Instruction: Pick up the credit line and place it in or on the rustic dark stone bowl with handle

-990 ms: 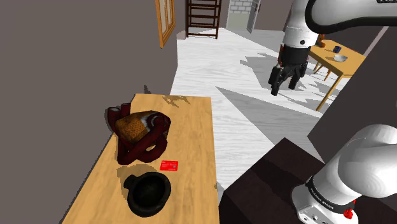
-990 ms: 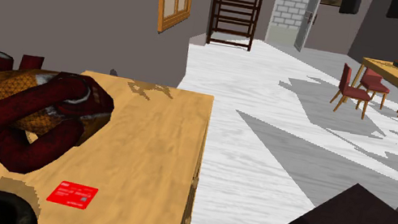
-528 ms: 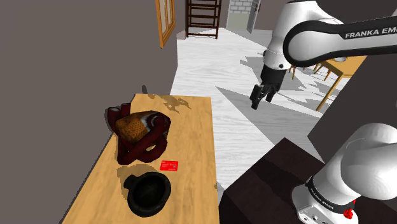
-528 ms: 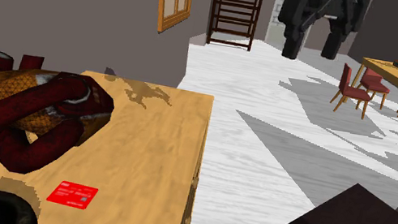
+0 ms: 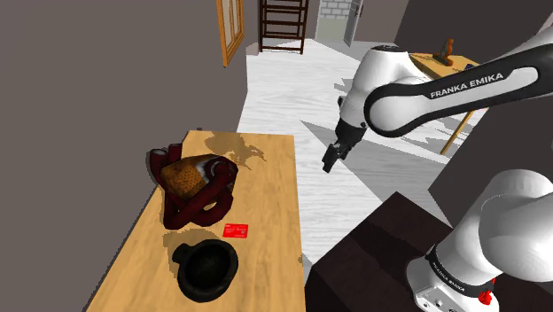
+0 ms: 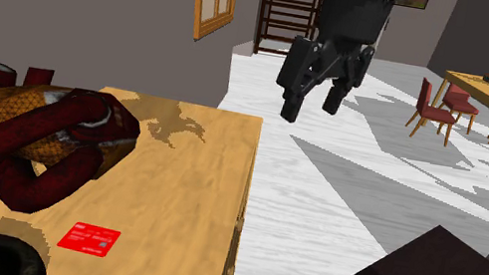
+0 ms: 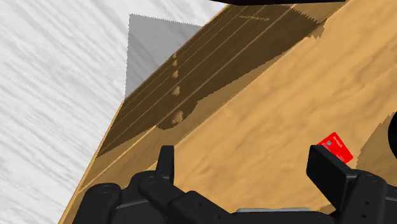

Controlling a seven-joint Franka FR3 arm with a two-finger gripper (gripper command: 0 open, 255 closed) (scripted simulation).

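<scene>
Pincer (image 5: 330,160), fingers standing wide apart and gripping nothing, is hovering in the air off the worktop (image 5: 270,191) edge; red card (image 5: 236,230) is lying flat near the black bowl (image 5: 208,269).

- "FRANKA EMIKA" stands in white capitals along the dark band of the white arm's (image 5: 461,86) forearm, seen in the shoulder view.
- The red card (image 6: 90,237) on the wooden table (image 6: 192,204) carries faint pale print, too small to read.
</scene>
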